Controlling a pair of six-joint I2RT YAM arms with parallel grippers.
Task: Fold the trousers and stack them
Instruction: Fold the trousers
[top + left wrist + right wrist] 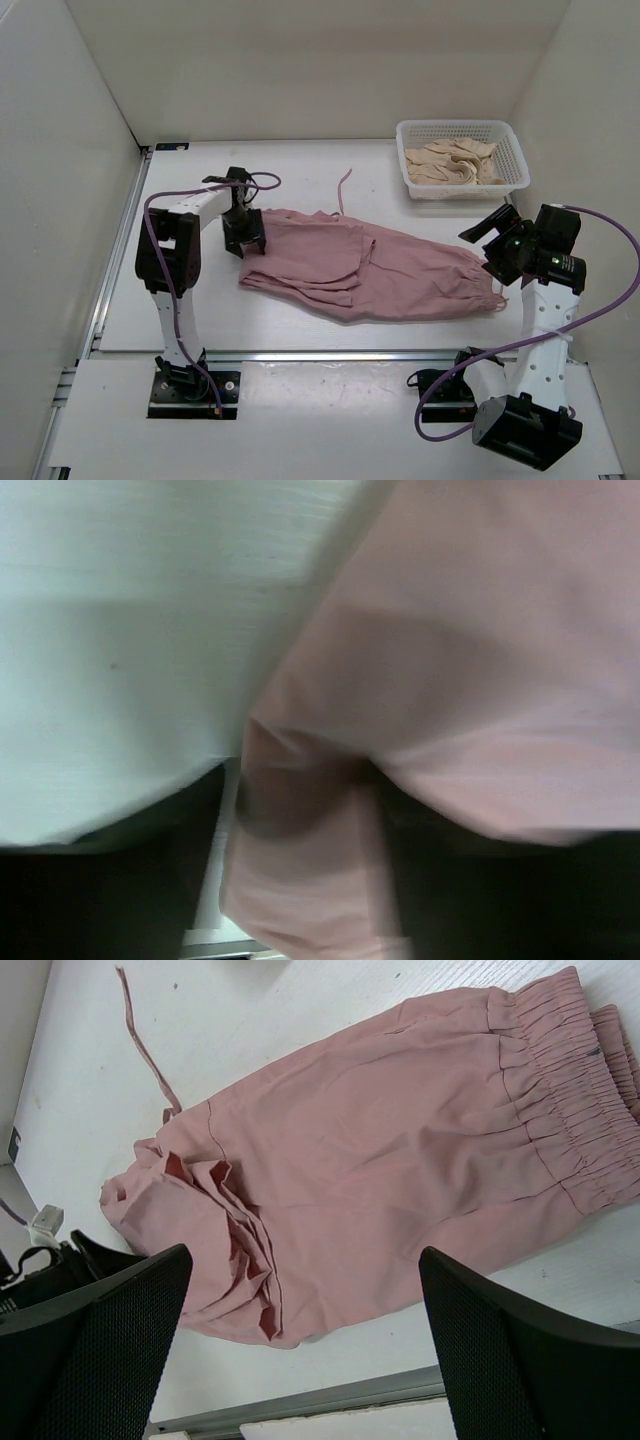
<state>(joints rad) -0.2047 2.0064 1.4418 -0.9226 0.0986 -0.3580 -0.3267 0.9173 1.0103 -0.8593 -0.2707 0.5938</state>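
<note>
With the left gripper [243, 240] nipped shut on the trousers [400, 270] at 9 o'clock, pull that end outward to the left, drawing along the rest, spread flat between. Reaching forward there, wrist pitched straight down onto cloth. At 3 o'clock, hold the right gripper [487, 247] splayed wide, tilted above the gathered end, ready to pin.

My left arm reaches forward from its base, elbow raised, wrist bent steeply down. My left end effector [243, 238] sits low at the table, its fingers [150, 880] drawn in on a fold of the trousers [390, 270]; that wrist view is blurred. My right arm stands up from its base, wrist turned left. My right end effector [490, 248] hangs above the table, fingers [110, 1340] spread wide, holding nothing.
</note>
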